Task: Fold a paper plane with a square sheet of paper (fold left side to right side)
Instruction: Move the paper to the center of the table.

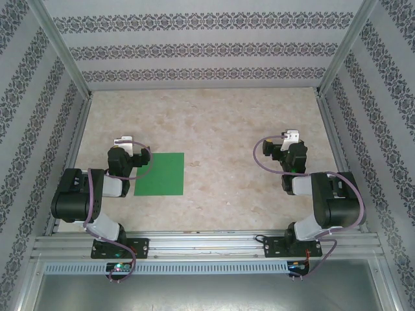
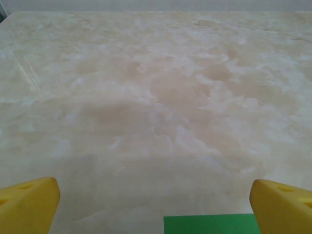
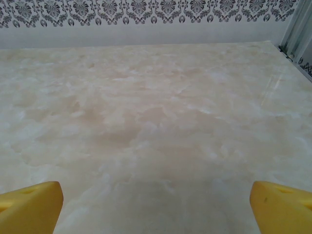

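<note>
Square sheet of paper (image 1: pixel 159 173) lies flat and unfolded on the marble-patterned table (image 1: pixel 227 129), left of centre, its edges running square to the table's. The left gripper (image 1: pixel 128 146) hangs just beside the sheet's far-left corner, jaws spread wide and empty. In the left wrist view the green far edge shows low down, toward the right-hand side. The right gripper (image 1: pixel 292 138), likewise wide open and empty, sits well apart to the right. The left arm is plainly nearer the left edge, which I judge must be lifted and carried rightward.
</note>
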Action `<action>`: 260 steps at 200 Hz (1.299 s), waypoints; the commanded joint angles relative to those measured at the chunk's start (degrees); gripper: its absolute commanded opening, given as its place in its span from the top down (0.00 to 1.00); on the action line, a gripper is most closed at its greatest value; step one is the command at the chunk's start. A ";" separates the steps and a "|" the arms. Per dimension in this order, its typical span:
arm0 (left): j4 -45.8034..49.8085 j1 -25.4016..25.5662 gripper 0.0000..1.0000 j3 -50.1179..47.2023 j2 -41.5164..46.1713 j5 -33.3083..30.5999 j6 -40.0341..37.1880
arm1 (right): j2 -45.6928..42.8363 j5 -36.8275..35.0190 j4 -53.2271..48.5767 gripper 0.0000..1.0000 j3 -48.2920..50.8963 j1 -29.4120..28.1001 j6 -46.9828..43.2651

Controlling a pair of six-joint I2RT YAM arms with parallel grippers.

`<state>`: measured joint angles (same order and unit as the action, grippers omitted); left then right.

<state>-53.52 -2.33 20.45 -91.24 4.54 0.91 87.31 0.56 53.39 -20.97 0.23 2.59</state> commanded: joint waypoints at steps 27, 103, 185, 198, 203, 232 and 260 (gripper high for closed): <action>-2.78 -0.56 0.00 0.65 0.10 0.91 1.03 | 0.39 1.20 1.02 0.02 -0.56 -0.14 -0.47; -2.81 -0.50 0.00 0.73 0.10 0.94 1.03 | 0.41 1.20 0.93 0.02 -0.65 -0.10 -0.33; -2.42 -0.49 0.00 0.90 0.10 0.65 1.05 | 0.41 1.20 0.93 0.02 -0.65 -0.14 -0.35; -2.47 -0.48 0.00 0.83 0.10 0.65 1.03 | 0.45 1.20 0.92 0.02 -0.65 -0.14 -0.39; -2.49 -0.48 0.00 0.82 0.10 0.73 1.03 | 0.41 1.21 0.93 0.02 -0.65 -0.13 -0.31; -3.59 -0.48 0.00 -1.02 3.32 -0.96 1.47 | -0.57 0.61 0.09 0.02 -0.88 -0.07 -0.08; 9.81 -0.50 0.00 0.40 16.63 -6.27 4.22 | -9.25 -0.28 -11.81 0.02 -3.15 -0.05 0.36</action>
<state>-51.48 -2.33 19.35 -85.19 3.09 1.85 85.32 0.54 49.84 -21.15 0.23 2.61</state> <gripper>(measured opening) 0.998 0.982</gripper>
